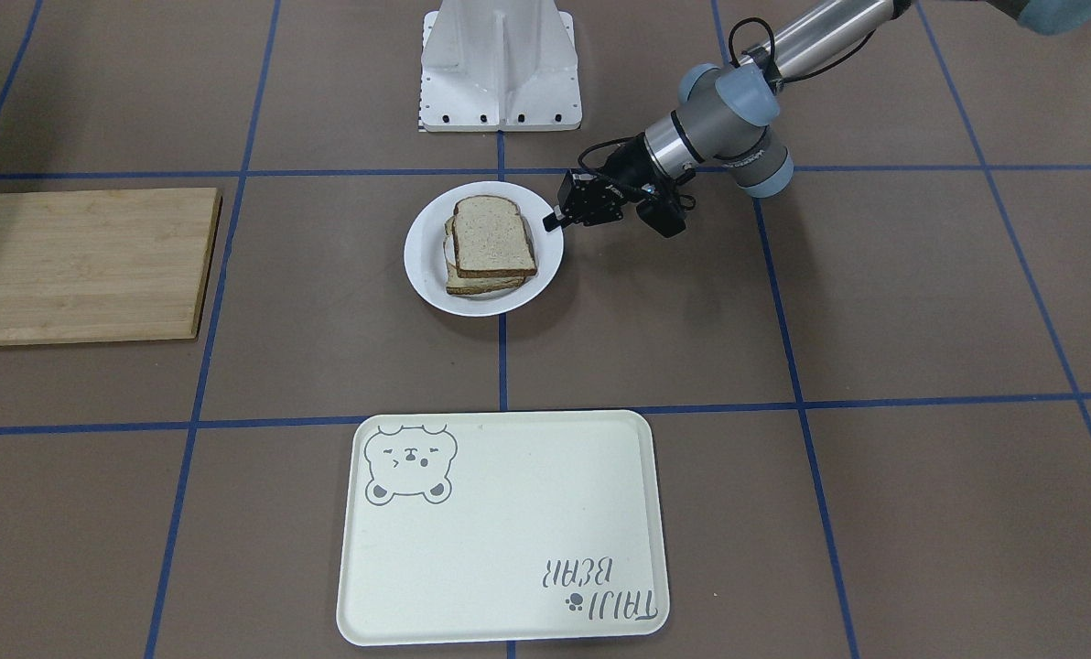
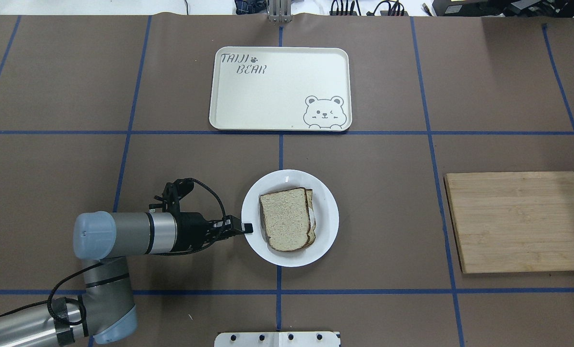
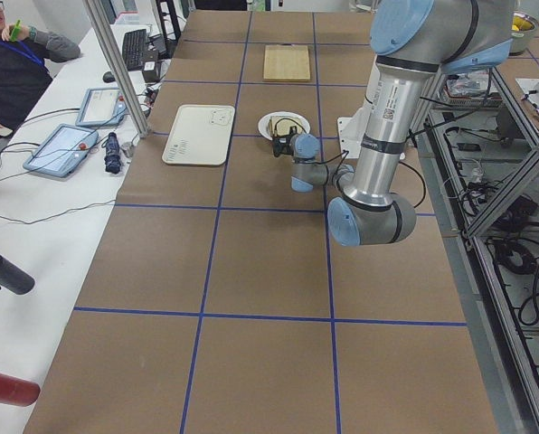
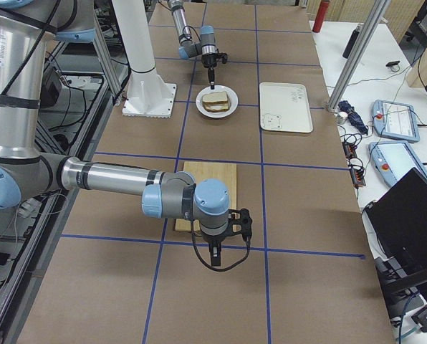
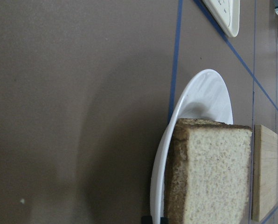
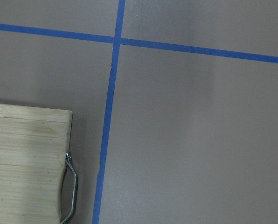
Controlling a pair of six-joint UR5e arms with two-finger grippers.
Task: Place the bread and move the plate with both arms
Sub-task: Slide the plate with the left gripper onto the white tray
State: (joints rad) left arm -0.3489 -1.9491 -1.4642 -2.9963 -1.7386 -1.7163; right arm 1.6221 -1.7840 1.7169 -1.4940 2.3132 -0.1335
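Plate (image 2: 326,202) rim sits at left gripper (image 2: 247,227) tips; clamped or not, can't tell. Bread (image 2: 284,219) just past the tips, atop another slice: pale, speckled, dark crust. Bare table (image 2: 388,217) all round. Board (image 2: 513,221) well beyond, tray (image 2: 277,91) off sideways. Right gripper (image 4: 215,256) by the board, grip unreadable.

The left claw (image 2: 246,227) sits at the rim of the plate (image 2: 326,193) and closes off the side toward the robot's left. Bare worktop (image 2: 388,217) lies open on the other sides: a strip before the tray (image 2: 280,96), a wider one before the cutting board (image 2: 518,221), and a gap before the white stand (image 1: 500,64). The stacked bread (image 2: 284,219) leaves only the rim free. The right claw (image 4: 215,258) hangs past the board's outer end.
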